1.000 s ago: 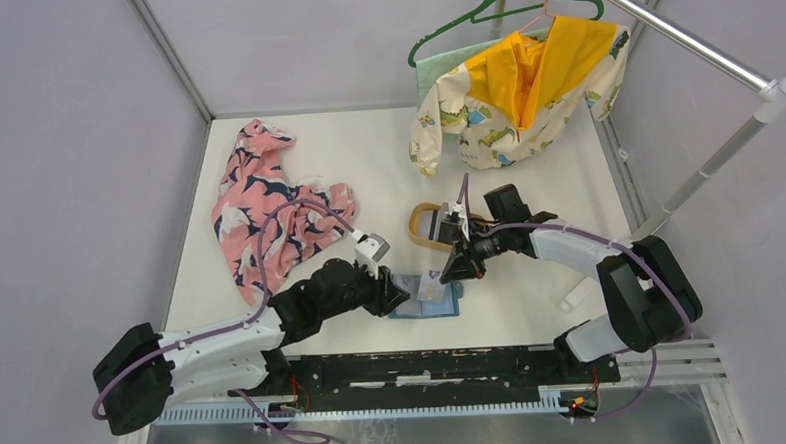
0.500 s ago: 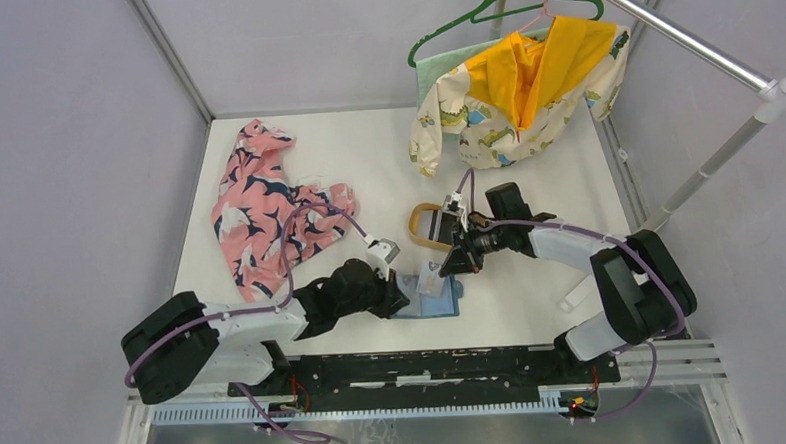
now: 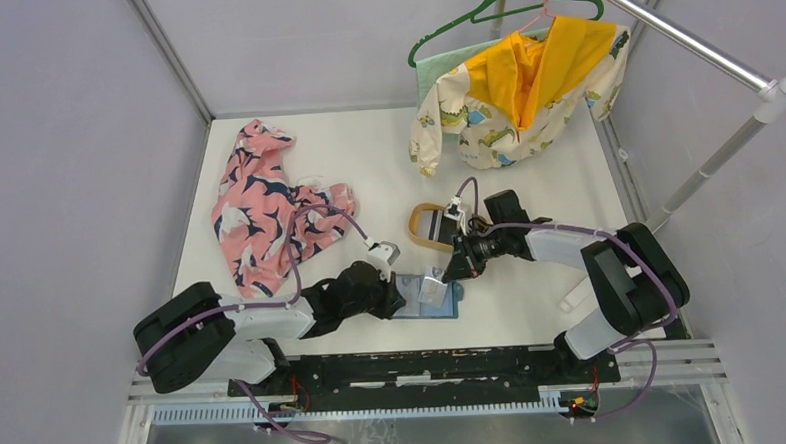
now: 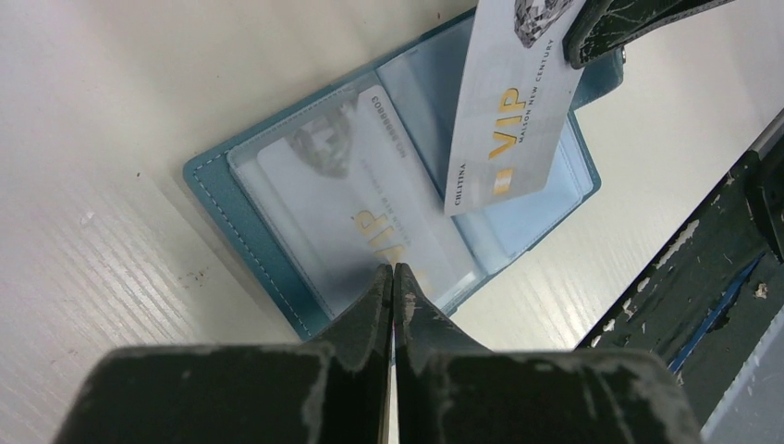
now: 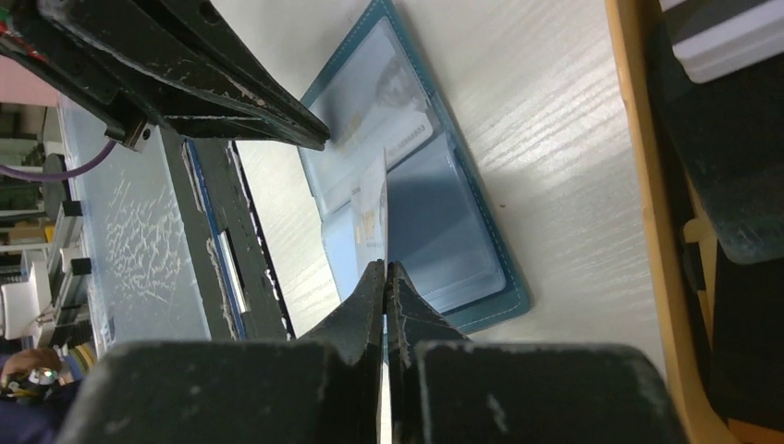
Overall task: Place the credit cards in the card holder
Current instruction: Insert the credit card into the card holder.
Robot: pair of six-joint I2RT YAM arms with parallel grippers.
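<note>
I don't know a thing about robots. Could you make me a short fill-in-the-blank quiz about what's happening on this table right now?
1. The right tool grips a card printed with the gold word ____.
2. The holder lies ____, pockets facing up.
3. A clear pocket already holds ____ other card.
4. The left tool is ____, its tips touching the holder.

Missing words: VIP; open; one; shut.

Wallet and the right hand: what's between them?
A pale VIP card, pinched by the right hand, hangs over the open wallet. The left wrist view shows it.
</note>
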